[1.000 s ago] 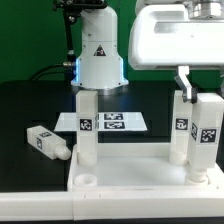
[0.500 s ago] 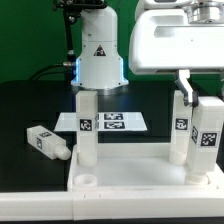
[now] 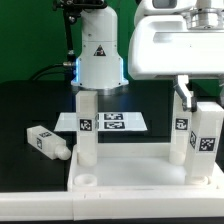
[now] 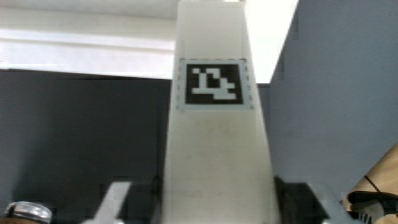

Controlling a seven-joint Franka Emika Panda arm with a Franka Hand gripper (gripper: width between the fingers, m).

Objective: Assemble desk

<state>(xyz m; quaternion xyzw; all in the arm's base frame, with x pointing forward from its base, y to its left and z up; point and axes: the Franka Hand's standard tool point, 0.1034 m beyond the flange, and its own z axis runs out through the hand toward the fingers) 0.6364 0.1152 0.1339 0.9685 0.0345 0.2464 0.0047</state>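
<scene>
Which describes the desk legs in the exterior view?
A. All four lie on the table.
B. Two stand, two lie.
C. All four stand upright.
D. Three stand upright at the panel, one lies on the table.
D: the left upright leg, the inner right leg and the outer right leg stand at the panel, while the fourth leg lies on the black table.
</scene>
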